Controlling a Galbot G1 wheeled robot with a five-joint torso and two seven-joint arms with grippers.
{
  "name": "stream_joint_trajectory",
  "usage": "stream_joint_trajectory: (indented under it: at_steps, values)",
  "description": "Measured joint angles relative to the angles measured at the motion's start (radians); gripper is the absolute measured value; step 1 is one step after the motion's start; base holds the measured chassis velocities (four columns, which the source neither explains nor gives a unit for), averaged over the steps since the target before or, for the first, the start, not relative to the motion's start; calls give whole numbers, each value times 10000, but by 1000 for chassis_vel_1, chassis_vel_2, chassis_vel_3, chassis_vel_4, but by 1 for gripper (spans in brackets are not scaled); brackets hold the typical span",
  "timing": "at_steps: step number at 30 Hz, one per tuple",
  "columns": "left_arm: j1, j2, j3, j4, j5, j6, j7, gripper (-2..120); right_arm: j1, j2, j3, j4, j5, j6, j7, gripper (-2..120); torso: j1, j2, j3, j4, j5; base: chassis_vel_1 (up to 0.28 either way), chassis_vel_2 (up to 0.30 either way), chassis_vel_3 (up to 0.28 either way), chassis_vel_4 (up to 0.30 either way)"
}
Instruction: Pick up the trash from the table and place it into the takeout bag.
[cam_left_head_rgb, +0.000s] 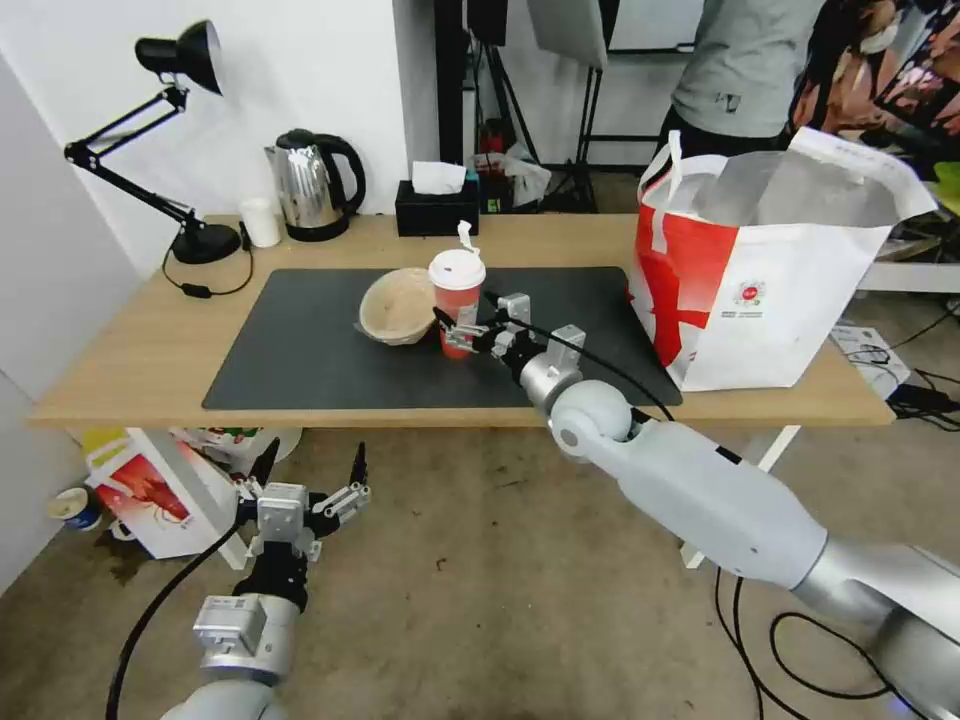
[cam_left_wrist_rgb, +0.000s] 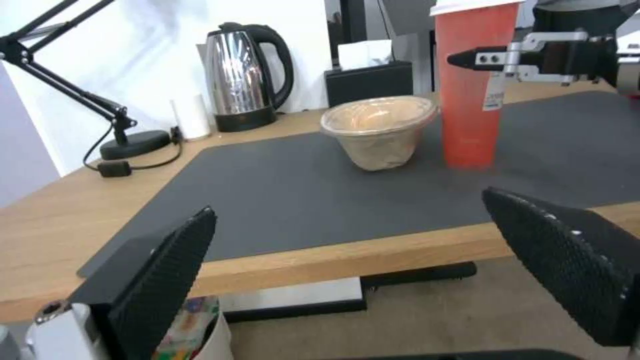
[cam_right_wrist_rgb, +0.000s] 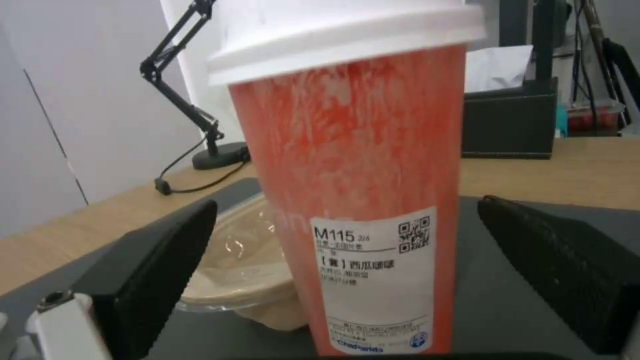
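A red cup (cam_left_head_rgb: 456, 300) with a white lid stands upright on the dark grey mat (cam_left_head_rgb: 300, 360) of the table (cam_left_head_rgb: 130, 370). A beige pulp bowl (cam_left_head_rgb: 398, 305) sits right beside it. My right gripper (cam_left_head_rgb: 447, 332) is open, a finger on each side of the cup (cam_right_wrist_rgb: 367, 175), with gaps to both pads. The takeout bag (cam_left_head_rgb: 770, 270) stands open at the table's right end, its foil lining showing. In front of the table's front edge my left gripper (cam_left_head_rgb: 315, 465) is held open and holds nothing. From there the bowl (cam_left_wrist_rgb: 379, 130) and the cup (cam_left_wrist_rgb: 470, 100) are in sight.
Along the back edge stand a black desk lamp (cam_left_head_rgb: 185, 150), a small white cup (cam_left_head_rgb: 261, 221), a steel kettle (cam_left_head_rgb: 312, 185) and a black tissue box (cam_left_head_rgb: 436, 205). A red-and-white carton (cam_left_head_rgb: 150, 495) lies on the floor under the table's left end. Cables trail at the right.
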Motion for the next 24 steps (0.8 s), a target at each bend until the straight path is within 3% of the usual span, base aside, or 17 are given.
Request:
stream_joint_trajectory:
  at_steps: [5, 15, 18, 24]
  values:
    - [0, 0, 0, 0, 0, 0, 0, 100, -15, 125, 71, -255, -30, 64, -126, 98, 1, 0, 0, -1, 0, 0, 0, 0, 0]
    - [0, 0, 0, 0, 0, 0, 0, 100, -111, 73, 123, -279, 107, 70, -338, 68, 1, 0, -1, -2, 0, 0, 0, 0, 0]
    - [0, 0, 0, 0, 0, 0, 0, 100, -97, 55, 140, -258, 163, 70, -350, 53, 0, 0, 0, -1, 1, 0, 0, 0, 0]
    - [0, 0, 0, 0, 0, 0, 0, 100, -94, 3, 199, -246, 172, 70, -364, 41, 1, 0, -2, -1, 1, 0, 0, 0, 0]
